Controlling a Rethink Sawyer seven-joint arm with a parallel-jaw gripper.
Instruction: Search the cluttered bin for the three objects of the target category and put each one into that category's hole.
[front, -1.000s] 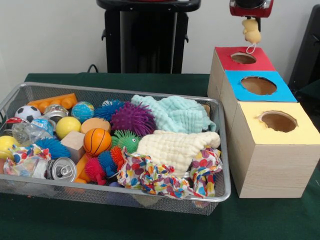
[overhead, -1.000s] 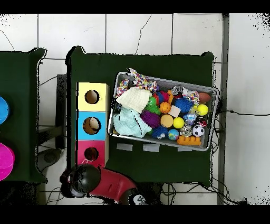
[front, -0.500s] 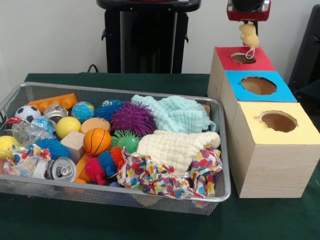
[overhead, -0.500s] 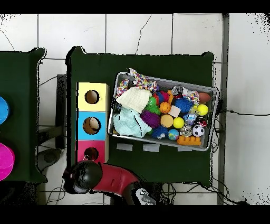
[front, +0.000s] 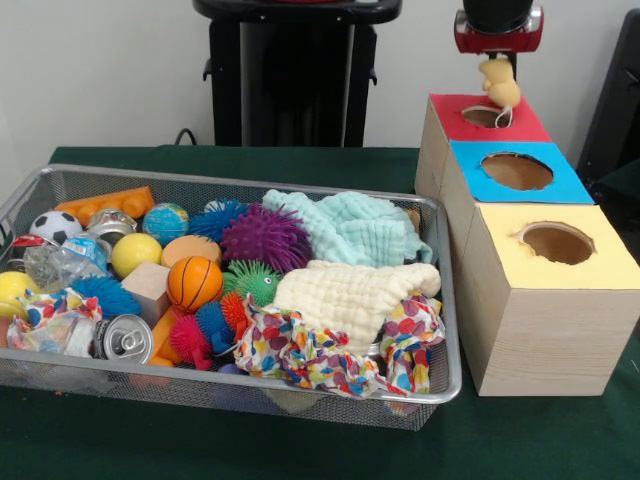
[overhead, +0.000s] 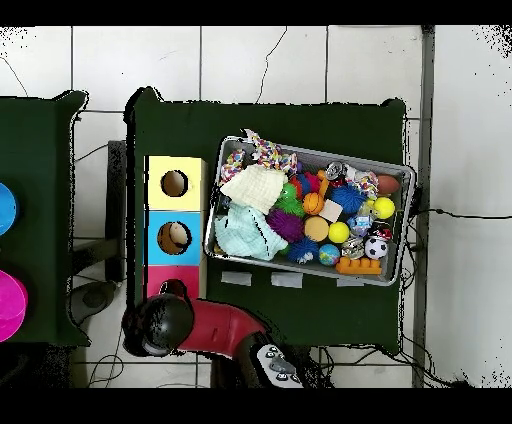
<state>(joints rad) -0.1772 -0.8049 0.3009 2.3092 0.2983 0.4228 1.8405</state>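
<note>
1. Pale yellow plush animal (front: 499, 82): hung directly beneath the gripper (front: 498, 60), pinched at its top by the gripper's tips, just above the red-surrounded hole (front: 486, 116); a white loop trailed from it down toward the hole's rim.
2. Gripper: red-and-black head at the top edge of the front view, above the red-topped box (front: 508, 128); in the overhead view the arm's black end (overhead: 165, 322) covered part of that box.
3. Red-topped box: first in a touching row with the blue-topped box (front: 560, 183) and the yellow-topped box (front: 600, 268); a pale object showed inside the blue hole (overhead: 174, 237) from overhead.
4. Wire-mesh bin (front: 447, 340): just beside the row of boxes, well apart from the red-surrounded hole. Contents: purple spiky ball (front: 264, 237), green spiky ball (front: 252, 281), orange basketball (front: 194, 283), soccer ball (front: 54, 227), drink can (front: 125, 340), cream cloth (front: 345, 296), mint cloth (front: 350, 228), patterned cloth (front: 310, 355).
</note>
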